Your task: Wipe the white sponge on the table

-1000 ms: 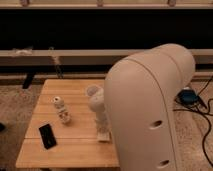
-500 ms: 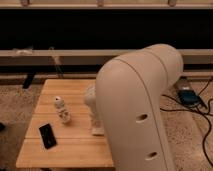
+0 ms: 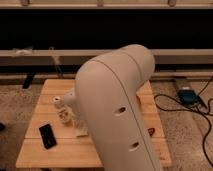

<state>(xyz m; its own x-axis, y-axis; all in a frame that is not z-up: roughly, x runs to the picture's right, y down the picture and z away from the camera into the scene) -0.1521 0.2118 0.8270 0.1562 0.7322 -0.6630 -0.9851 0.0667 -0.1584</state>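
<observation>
Since 1.0 s ago the arm's bulky housing (image 3: pixel 117 110) has swung left and now covers the table's middle, baring its right side. Its gripper (image 3: pixel 76 117) reaches down just left of that housing, near the small figurine bottle (image 3: pixel 57 101); its grip state cannot be told. A pale edge at its base moves with it, but what it belongs to cannot be told. To wipe well, I judge the white sponge should press flat and stroke away from the bottle and the black slab (image 3: pixel 48 136). The sponge cannot be made out for certain.
</observation>
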